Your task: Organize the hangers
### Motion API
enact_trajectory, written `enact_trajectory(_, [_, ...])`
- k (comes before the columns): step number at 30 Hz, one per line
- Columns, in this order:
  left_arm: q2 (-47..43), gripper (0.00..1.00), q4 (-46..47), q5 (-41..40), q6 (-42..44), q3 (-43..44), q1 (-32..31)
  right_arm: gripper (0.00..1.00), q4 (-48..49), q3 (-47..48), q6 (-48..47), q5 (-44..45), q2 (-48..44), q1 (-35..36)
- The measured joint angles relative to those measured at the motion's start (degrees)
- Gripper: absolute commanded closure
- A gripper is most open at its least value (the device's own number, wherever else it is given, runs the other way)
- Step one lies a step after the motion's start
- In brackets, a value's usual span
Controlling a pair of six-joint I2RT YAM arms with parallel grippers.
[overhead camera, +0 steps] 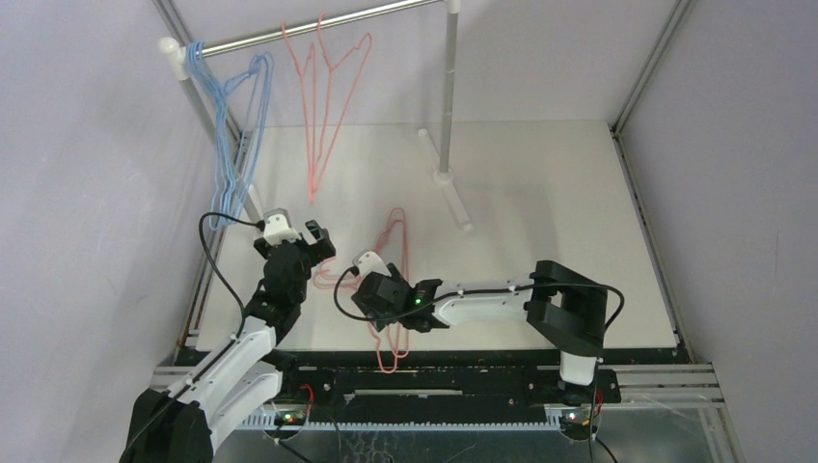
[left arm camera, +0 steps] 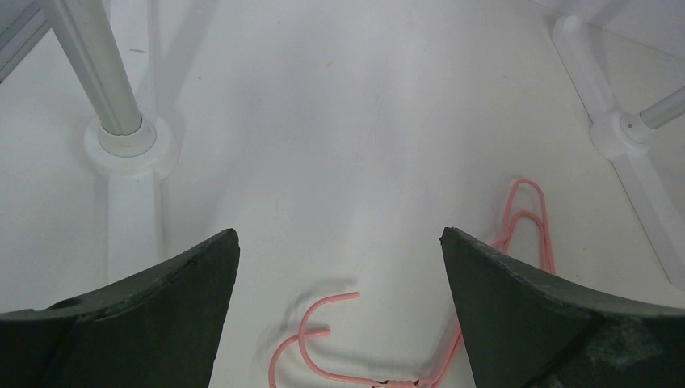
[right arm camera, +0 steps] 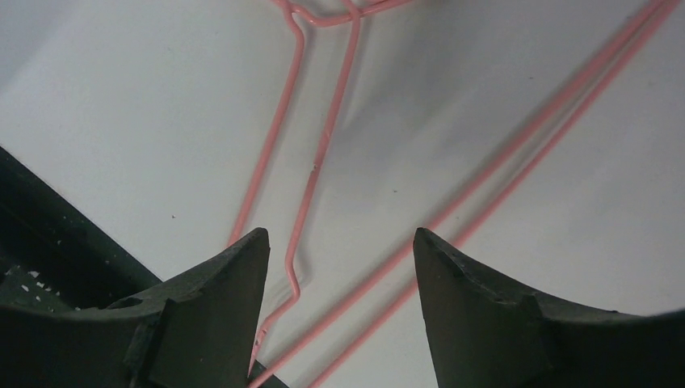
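Observation:
Two pink hangers (overhead camera: pixel 403 246) lie stacked on the white table, hooks toward the left. My right gripper (overhead camera: pixel 378 301) hovers over their lower part, open. In the right wrist view the pink wires (right arm camera: pixel 317 162) run between and under the fingers of the right gripper (right arm camera: pixel 341 234), and nothing is clamped. My left gripper (overhead camera: pixel 320 241) stands wide open above the hook end. The left wrist view shows both pink hooks (left arm camera: pixel 300 335) on the table below the left gripper (left arm camera: pixel 339 230). More pink hangers (overhead camera: pixel 311 125) and several light blue hangers (overhead camera: pixel 228 135) hang on the rail (overhead camera: pixel 318 24).
The silver rail stands on white posts (overhead camera: pixel 449 96) with feet on the table. One post base (left arm camera: pixel 129 137) is close ahead-left of my left gripper, another (left arm camera: pixel 622 129) ahead-right. The table's black front edge lies just below the right gripper.

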Motion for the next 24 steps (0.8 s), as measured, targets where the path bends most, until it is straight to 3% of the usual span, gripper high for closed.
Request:
enact_trajectory(9, [0.0, 0.00, 0.0, 0.0, 0.0, 0.0, 0.0, 0.42, 0.2, 2.3, 1.6, -3.7, 4.3, 0.0])
enact_trajectory(13, [0.1, 0.01, 0.0, 0.0, 0.0, 0.0, 0.0, 0.55, 0.2, 2.3, 2.3, -4.5, 5.5, -0.2])
enact_trajectory(19, [0.2, 0.01, 0.0, 0.0, 0.0, 0.0, 0.0, 0.97, 0.4, 2.7, 3.2, -4.9, 7.3, -0.3])
enact_trajectory(24, [0.2, 0.01, 0.0, 0.0, 0.0, 0.0, 0.0, 1.00, 0.6, 2.9, 4.0, -4.7, 7.6, -0.5])
